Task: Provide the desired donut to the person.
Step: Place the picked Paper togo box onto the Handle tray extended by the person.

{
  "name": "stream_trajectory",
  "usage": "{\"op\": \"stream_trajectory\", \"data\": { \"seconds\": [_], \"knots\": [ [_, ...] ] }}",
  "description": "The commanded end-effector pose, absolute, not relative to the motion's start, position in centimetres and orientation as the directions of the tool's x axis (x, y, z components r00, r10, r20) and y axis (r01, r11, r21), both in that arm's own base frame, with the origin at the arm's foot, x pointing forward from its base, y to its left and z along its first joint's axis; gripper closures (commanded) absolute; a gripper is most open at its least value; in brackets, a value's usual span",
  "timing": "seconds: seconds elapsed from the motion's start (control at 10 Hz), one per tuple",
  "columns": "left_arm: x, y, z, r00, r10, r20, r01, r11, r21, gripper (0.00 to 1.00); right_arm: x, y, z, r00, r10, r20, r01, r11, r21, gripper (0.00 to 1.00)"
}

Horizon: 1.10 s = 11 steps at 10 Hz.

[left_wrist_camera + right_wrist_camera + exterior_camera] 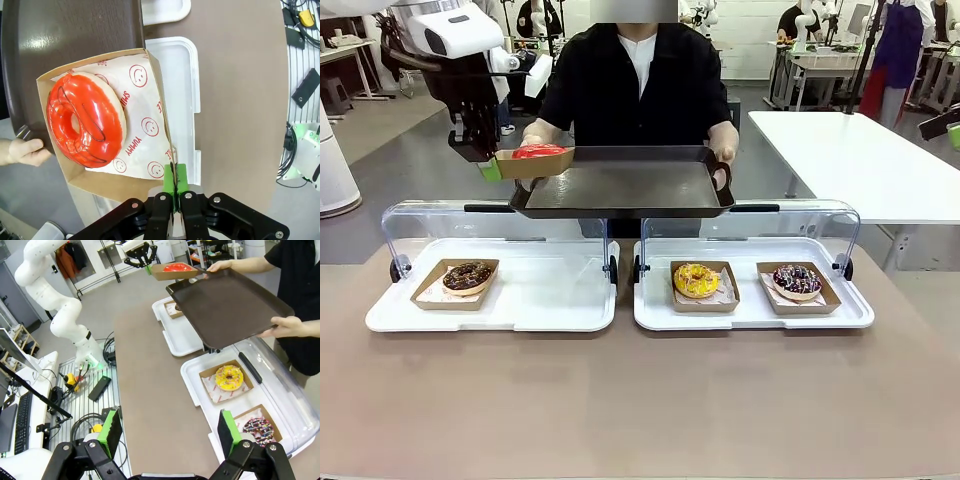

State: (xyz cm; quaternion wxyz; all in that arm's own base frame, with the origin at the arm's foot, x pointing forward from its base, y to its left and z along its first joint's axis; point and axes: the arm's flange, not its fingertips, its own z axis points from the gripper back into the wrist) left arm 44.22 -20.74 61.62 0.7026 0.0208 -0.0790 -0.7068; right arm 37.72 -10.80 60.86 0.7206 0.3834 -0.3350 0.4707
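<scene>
Front view, left gripper (492, 168) pinching box (533, 165), red donut (540, 151) flat, box's length seemingly crosswise.

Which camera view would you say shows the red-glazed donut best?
The left wrist view: the red-glazed donut is close and whole in its cardboard tray. The front view shows it edge-on; the right wrist view, small and distant.

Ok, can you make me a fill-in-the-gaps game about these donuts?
1. The left gripper is shut on the box with the ___ donut.
2. The person holds a dark ___ with both hands.
3. The right white tray holds ___ donuts.
4. The right gripper is ___.
Missing words: red; tray; two; open.
</scene>
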Motion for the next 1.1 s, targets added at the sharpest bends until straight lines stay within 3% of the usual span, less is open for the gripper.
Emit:
{"op": "stream_trajectory", "data": {
  "seconds": [0.0, 0.5, 1.0],
  "knots": [
    [44.9, -21.4, 62.5, -0.03, -0.997, 0.076, 0.985, -0.017, 0.169, 0.98, 37.7, -10.8, 60.9, 0.323, 0.414, 0.851, -0.939, 0.253, 0.233, 0.0],
    [50.2, -25.7, 64.2, -0.027, -1.0, -0.001, 0.979, -0.026, 0.204, 0.98, 37.7, -10.8, 60.9, 0.323, 0.414, 0.851, -0.939, 0.253, 0.233, 0.0],
    [54.7, -27.0, 60.2, 0.021, -0.999, -0.027, 0.992, 0.017, 0.126, 0.98, 37.7, -10.8, 60.9, 0.323, 0.414, 0.851, -0.939, 0.253, 0.233, 0.0]
  ]
}}
